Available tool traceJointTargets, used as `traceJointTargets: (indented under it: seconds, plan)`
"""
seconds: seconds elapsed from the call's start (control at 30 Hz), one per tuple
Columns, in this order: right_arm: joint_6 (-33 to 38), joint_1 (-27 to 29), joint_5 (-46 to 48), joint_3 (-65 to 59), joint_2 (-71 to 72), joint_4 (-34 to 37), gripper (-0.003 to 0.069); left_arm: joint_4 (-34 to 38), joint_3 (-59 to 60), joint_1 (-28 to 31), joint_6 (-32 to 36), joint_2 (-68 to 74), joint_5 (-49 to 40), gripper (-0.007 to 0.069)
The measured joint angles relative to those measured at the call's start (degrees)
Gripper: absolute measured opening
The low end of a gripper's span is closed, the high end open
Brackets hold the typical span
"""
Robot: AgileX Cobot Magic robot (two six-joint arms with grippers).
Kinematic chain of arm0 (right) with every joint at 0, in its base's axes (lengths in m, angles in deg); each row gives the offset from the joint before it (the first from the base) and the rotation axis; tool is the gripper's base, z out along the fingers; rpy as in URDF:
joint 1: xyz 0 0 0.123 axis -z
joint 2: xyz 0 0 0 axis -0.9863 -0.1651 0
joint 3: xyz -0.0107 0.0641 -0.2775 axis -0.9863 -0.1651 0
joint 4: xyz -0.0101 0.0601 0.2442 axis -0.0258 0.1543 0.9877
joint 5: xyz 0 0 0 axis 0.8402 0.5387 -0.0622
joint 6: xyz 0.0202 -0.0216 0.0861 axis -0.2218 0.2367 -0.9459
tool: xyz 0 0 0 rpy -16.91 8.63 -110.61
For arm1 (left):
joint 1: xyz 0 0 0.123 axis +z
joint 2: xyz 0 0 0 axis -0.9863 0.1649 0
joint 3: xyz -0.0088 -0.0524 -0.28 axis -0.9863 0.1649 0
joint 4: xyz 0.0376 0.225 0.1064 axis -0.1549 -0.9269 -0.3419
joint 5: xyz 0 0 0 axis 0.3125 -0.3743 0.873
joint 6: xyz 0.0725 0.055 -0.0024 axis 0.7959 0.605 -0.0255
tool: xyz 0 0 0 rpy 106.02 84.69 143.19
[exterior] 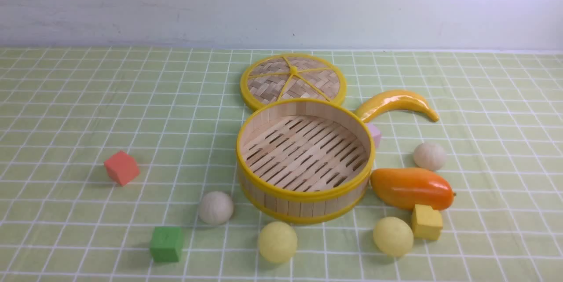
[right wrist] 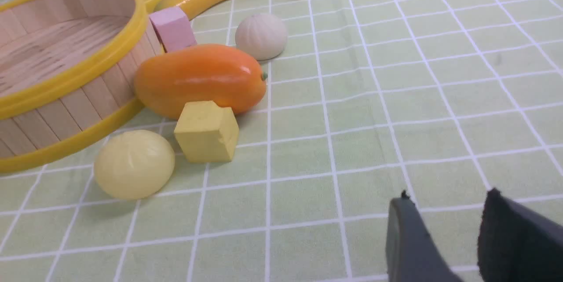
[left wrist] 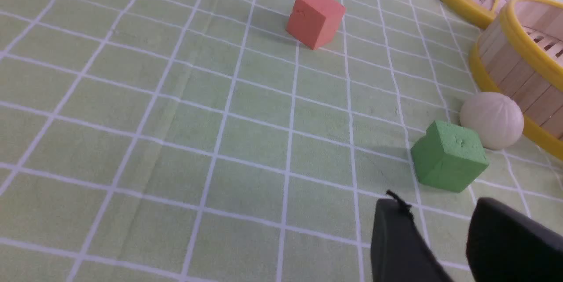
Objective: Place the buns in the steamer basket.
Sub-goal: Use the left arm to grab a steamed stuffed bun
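The steamer basket (exterior: 303, 189) stands empty mid-table. Around it lie the buns: an off-white pleated one (exterior: 215, 207) at its front left, another off-white one (exterior: 429, 156) to its right, a pale yellow one (exterior: 277, 242) in front and a second pale yellow one (exterior: 393, 236) at the front right. Neither arm shows in the front view. My left gripper (left wrist: 440, 207) is open over bare cloth, short of the green cube (left wrist: 448, 156) and the off-white bun (left wrist: 491, 120). My right gripper (right wrist: 446, 200) is open and empty, well apart from the yellow bun (right wrist: 134, 164).
The woven lid (exterior: 293, 80) lies behind the basket. A banana (exterior: 396, 102) and a mango (exterior: 411, 188) lie to the right, with a yellow cube (exterior: 426, 222) and a pink cube (exterior: 374, 134). A red cube (exterior: 122, 167) and a green cube (exterior: 166, 244) sit left.
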Motion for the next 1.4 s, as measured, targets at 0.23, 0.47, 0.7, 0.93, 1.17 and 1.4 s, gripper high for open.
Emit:
traceJointTargets:
  seconds: [0.23,0.47,0.7,0.93,1.17,1.4]
  plan:
    - [0.0,0.0,0.0,0.0,0.0,0.0,0.0241,0.0,0.0,0.0,0.0,0.0,0.0,0.0237]
    - [-0.1,0.0,0.0,0.0,0.0,0.0,0.0241,0.0,0.0,0.0,0.0,0.0,0.0,0.0237]
    - [-0.1,0.0,0.0,0.0,0.0,0.0,0.0241,-0.1,0.0,0.0,0.0,0.0,0.1,0.0237]
    - [-0.1,0.0,0.0,0.0,0.0,0.0,0.0241,14.7,0.0,0.0,-10.0,0.0,9.5,0.0237]
    - [-0.1,0.0,0.0,0.0,0.0,0.0,0.0241,26.2,-0.3,0.0,-16.1,0.0,17.5,0.0227]
    - [-0.1,0.0,0.0,0.0,0.0,0.0,0.0241,21.2,-17.4,-2.7,-4.8,6.1,-1.6,0.0054]
